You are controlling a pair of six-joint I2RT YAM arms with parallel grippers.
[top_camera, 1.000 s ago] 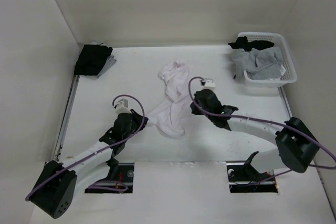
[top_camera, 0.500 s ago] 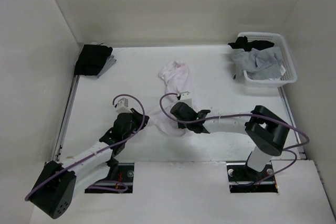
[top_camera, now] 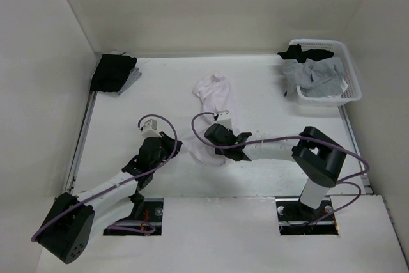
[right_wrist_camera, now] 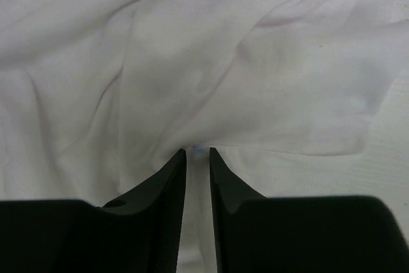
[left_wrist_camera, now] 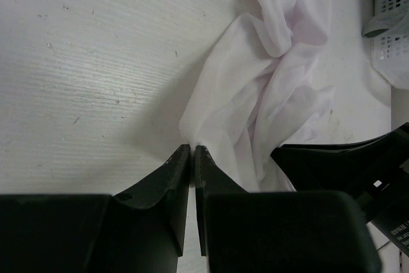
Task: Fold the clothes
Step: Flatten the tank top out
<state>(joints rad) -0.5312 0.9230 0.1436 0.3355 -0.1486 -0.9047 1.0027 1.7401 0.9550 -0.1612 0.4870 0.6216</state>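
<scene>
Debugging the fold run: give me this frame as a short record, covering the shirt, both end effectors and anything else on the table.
shirt: white, crumpled, middle of table, not folded
left end effector: shut on the shirt's near-left edge
right end effector: tips at the shirt's near part, jaws a slit apart, grip unclear
basket: far right corner, white, holds garments, grey and black
black pile: far left corner

From above and behind, you look down over the whole desk (top_camera: 160, 94); both wrist cameras look closely at the same white T-shirt (top_camera: 214, 94).
</scene>
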